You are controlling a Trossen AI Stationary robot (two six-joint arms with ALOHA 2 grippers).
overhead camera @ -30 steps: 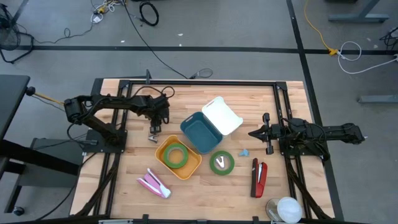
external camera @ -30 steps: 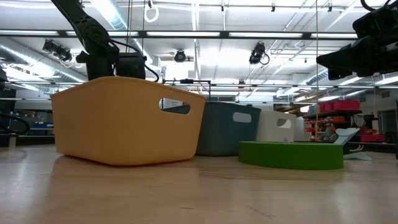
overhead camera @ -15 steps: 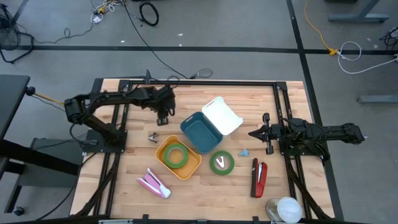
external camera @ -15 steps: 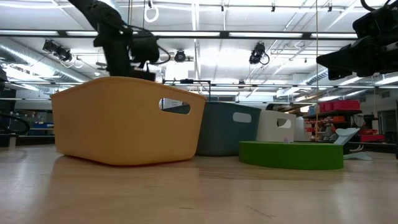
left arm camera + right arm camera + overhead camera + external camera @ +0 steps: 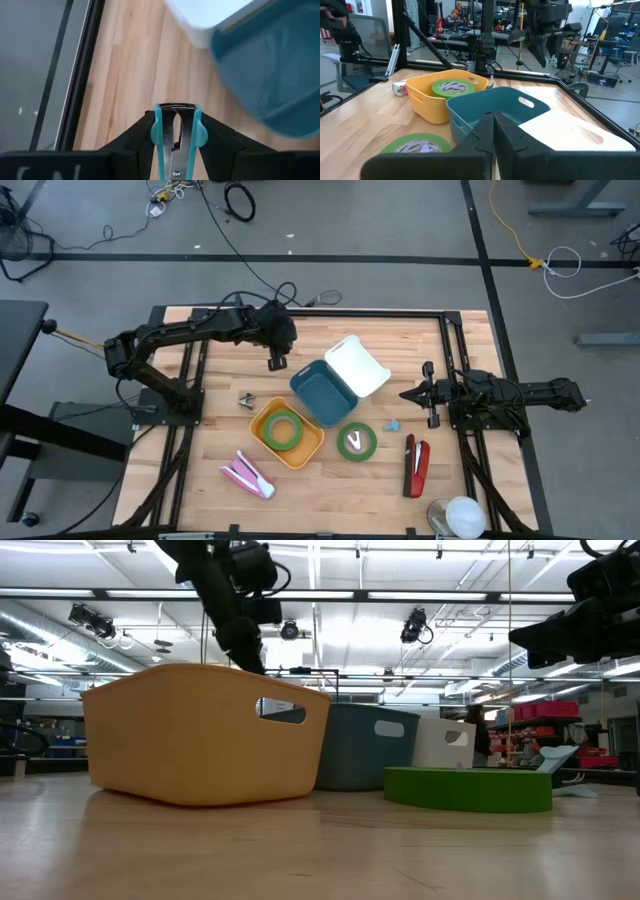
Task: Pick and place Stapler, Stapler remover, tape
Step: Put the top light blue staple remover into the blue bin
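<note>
Stapler remover (image 5: 175,137), teal-handled with steel jaws, clamped in left end effector (image 5: 275,361); right end effector (image 5: 408,394) closed, empty.

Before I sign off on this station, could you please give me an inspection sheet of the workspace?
Surface: wooden table, bare wood between items.
Job's things: red stapler and green tape lie on it; staple remover is held.
Clutter: yellow bin with a tape roll, teal bin, white bin, pink stapler.
Grippers: left gripper shut on the staple remover, near the teal bin; right gripper shut, waiting at right.
Cables: black cable on floor.
Surroundings: grey floor.
</note>
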